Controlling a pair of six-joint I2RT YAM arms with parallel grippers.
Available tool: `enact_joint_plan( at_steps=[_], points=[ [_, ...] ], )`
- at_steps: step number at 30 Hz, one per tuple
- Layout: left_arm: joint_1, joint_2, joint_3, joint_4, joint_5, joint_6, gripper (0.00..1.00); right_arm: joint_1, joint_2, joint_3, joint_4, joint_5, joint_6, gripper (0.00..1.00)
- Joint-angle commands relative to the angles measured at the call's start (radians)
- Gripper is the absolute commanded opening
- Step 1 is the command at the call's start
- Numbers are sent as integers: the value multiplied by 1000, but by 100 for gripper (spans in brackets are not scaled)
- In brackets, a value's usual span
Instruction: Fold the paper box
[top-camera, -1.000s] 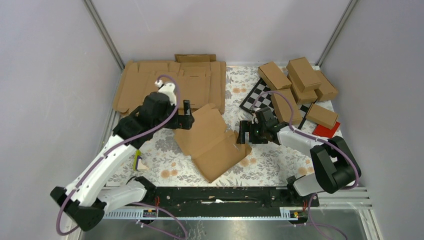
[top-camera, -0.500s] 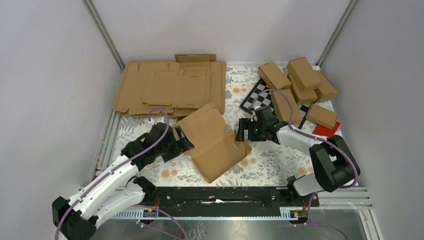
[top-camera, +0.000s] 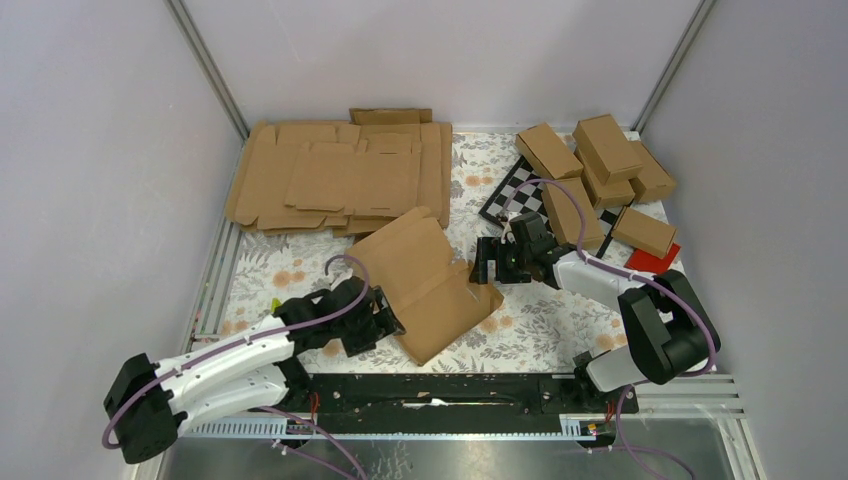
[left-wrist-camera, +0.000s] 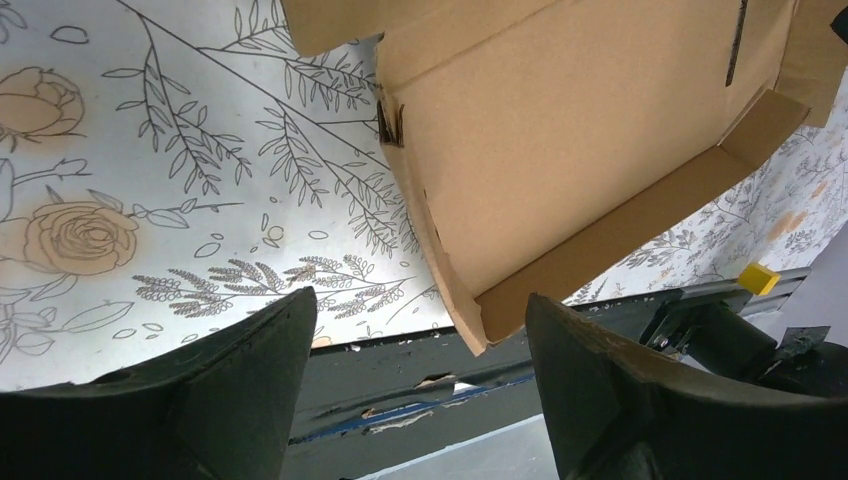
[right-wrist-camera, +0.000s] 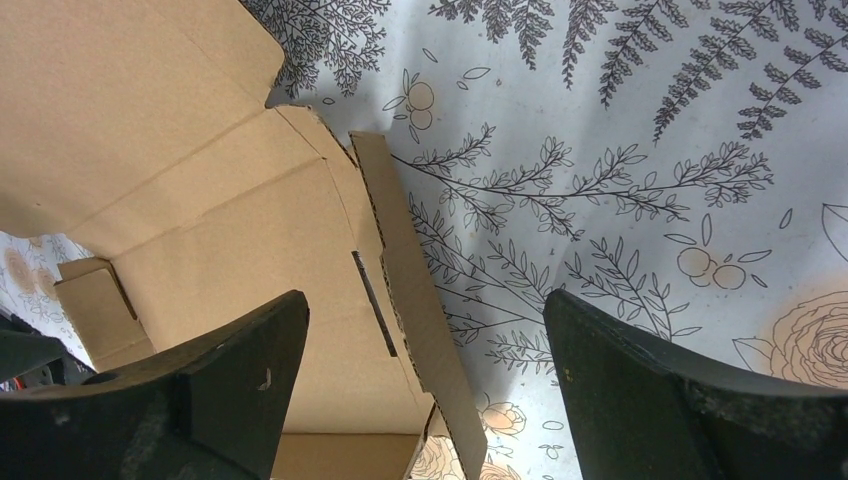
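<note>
The paper box (top-camera: 428, 280) is a single brown die-cut piece lying mostly flat mid-table, with some side flaps raised. My left gripper (top-camera: 392, 322) is open and empty at the box's near-left edge. In the left wrist view the box's raised side flap (left-wrist-camera: 600, 180) lies just beyond the gap between the fingers. My right gripper (top-camera: 484, 262) is open at the box's right edge. In the right wrist view an upright flap (right-wrist-camera: 415, 300) of the box stands between the open fingers, untouched.
A thick pile of flat cardboard blanks (top-camera: 340, 175) lies at the back left. Several folded cartons (top-camera: 600, 165) sit at the back right on a checkerboard (top-camera: 510, 190), with a red card (top-camera: 655, 260). The black rail (top-camera: 450, 385) runs along the near edge.
My left arm has swung down from near the blank pile to the near-left edge of the box. My right gripper has stayed at the box's right edge.
</note>
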Motion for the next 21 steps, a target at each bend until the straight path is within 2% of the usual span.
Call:
enact_joint_plan(
  at_steps=[1,6,10,21],
  points=[
    [-9,18,-30,122,12,-68,81,-2,-1,-5,19,-34,-16,95],
    [-10,44,-93,233,43,-81,77,-2,0,-8,19,-40,-14,95],
    [-9,96,-85,287,59,-51,73,-2,11,-4,18,-63,-8,96],
    [14,258,-46,389,94,45,51,-2,1,-15,-23,-87,5,96]
  ],
)
